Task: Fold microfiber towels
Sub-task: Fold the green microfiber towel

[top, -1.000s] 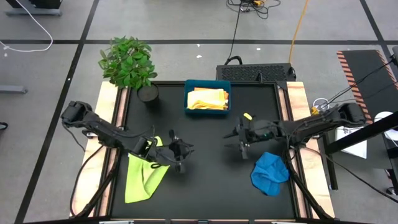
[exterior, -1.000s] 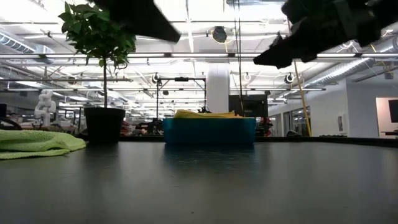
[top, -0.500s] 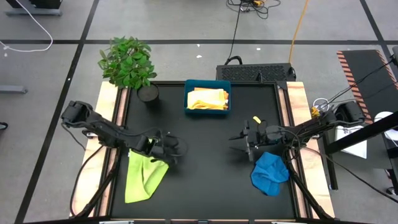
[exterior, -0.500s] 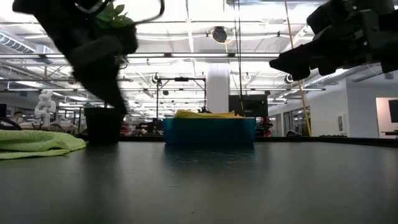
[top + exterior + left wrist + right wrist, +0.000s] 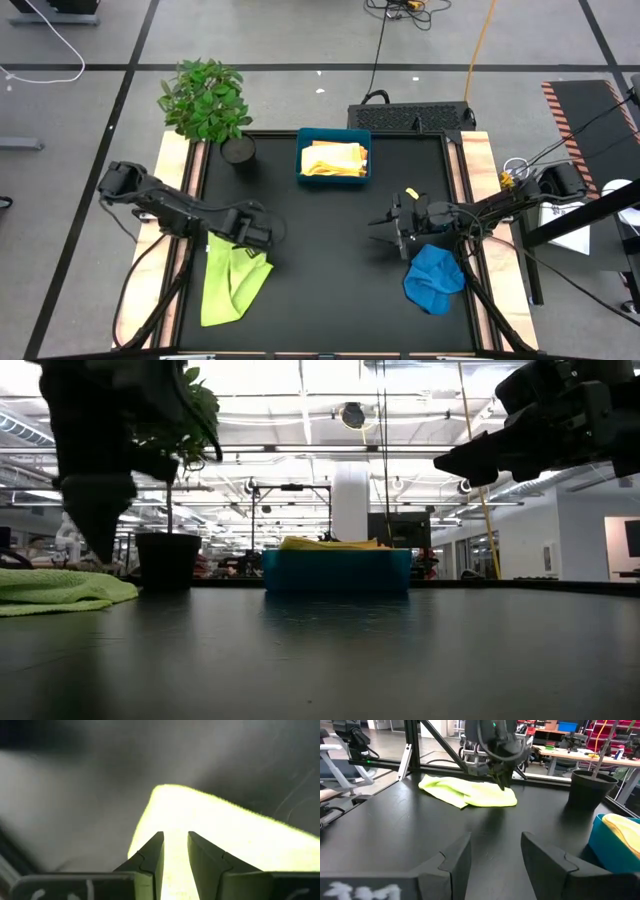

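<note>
A lime green towel [image 5: 232, 285] lies loosely folded over on the table's near left. My left gripper [image 5: 258, 238] points down just above its far right corner [image 5: 165, 795]. Its fingers [image 5: 150, 857] stand a narrow gap apart, clear of the cloth in the low view [image 5: 98, 550]. A crumpled blue towel [image 5: 435, 278] lies on the near right. My right gripper [image 5: 380, 228] hovers level beside its far left side, open and empty [image 5: 495, 852]. Yellow towels [image 5: 335, 157] lie in the teal tray [image 5: 302, 160].
A potted plant [image 5: 205, 100] stands at the far left corner, with its pot [image 5: 238, 150] just left of the tray. The black tabletop [image 5: 320, 260] between the two grippers is bare. Wooden side rails [image 5: 170, 200] run along the table's left and right edges.
My left gripper has moved toward the table's left edge and down, tipping from nearly level to pointing down over the lime green towel's far right corner. My right gripper sank a little and levelled out, then kept still. The towels have not moved.
</note>
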